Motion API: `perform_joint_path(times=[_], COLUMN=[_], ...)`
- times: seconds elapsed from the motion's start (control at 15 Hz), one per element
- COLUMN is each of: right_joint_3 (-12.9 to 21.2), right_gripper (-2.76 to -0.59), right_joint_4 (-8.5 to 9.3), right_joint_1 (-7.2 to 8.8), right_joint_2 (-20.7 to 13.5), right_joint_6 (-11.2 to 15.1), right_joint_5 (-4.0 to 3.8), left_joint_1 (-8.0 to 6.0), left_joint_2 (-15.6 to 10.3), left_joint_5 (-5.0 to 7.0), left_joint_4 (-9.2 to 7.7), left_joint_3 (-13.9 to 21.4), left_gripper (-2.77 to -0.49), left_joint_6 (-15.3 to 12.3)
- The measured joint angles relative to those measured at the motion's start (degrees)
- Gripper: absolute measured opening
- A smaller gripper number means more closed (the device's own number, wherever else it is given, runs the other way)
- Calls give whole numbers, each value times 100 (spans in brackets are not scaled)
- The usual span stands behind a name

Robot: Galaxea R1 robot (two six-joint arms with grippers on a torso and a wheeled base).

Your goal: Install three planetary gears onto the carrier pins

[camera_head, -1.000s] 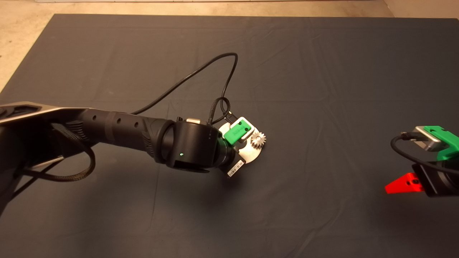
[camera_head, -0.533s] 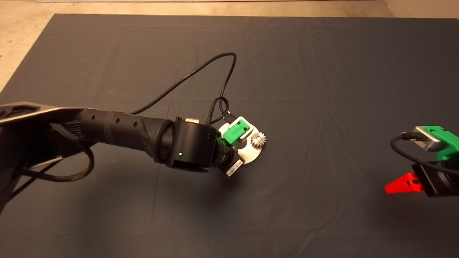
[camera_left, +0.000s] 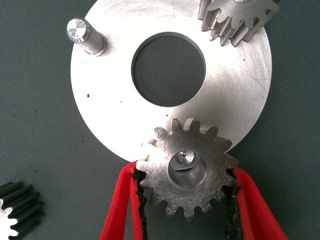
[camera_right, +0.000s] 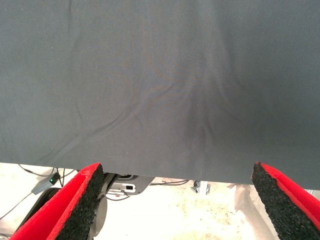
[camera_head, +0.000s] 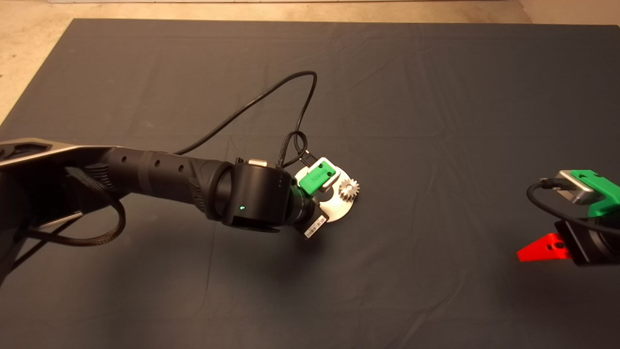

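Observation:
The shiny round carrier disc lies on the mat under my left arm. My left gripper is shut on a planetary gear at the disc's rim, and the tip of a carrier pin shows through the gear's centre hole. A second gear sits on another pin; in the head view it is the gear at the disc's right side. One pin stands bare. A third gear lies on the mat beside the disc. My right gripper waits open at the lower right.
A black cable loops from the left wrist over the mat behind the disc. The mat's edge and the floor with cables show in the right wrist view. The dark mat stretches wide around the disc.
The left arm has eased slightly to the left with the gear still held. The right gripper has stayed where it was. The gear on the disc's right side has not moved.

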Motion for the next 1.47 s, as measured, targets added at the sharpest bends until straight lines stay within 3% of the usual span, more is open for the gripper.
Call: perform_joint_path(times=[0.93,1.47], right_joint_3=[0,0], right_gripper=[-115,-115], right_joint_4=[-1,1], right_joint_1=[0,2], right_joint_2=[0,-2], right_joint_6=[0,0], right_joint_5=[17,17], left_joint_1=[1,2], left_joint_2=[6,122], left_joint_5=[-1,-5], left_joint_4=[0,0], left_joint_3=[0,2], left_gripper=[-262,-262], left_joint_6=[-146,-413])
